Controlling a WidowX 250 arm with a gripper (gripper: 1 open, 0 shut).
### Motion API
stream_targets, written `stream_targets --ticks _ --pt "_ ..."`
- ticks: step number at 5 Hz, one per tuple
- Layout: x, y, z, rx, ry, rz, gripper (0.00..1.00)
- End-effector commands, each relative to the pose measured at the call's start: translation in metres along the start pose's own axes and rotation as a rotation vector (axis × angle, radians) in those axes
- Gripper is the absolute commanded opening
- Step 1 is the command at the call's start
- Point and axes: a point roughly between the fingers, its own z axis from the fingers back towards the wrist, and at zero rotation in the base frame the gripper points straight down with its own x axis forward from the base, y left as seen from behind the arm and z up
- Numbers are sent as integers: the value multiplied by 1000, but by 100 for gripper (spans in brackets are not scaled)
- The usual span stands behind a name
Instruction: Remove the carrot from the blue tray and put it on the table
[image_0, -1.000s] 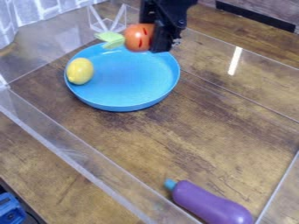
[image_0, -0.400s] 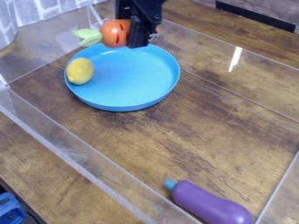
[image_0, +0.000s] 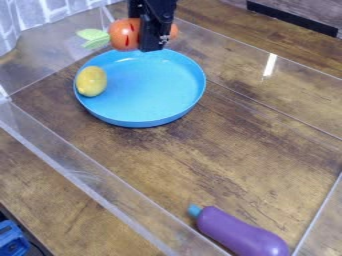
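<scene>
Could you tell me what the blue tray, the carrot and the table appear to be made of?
Blue tray: probably smooth plastic, uniform colour, soft sheen.
Carrot: likely moulded plastic or rubber, flat orange with a pale green top.
Table: wood planks or wood-look laminate, visible grain, glossy reflections.

Boxy black tool (image_0: 151, 30)

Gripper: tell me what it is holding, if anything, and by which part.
The gripper holds the carrot, lifted above the far rim of the blue tray. The jaws grip the orange body; the leafy green top sticks out free to the left.
</scene>
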Motion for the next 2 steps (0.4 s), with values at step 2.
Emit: stream_targets --ticks 2 --pt "4 25 10 52 -63 36 0"
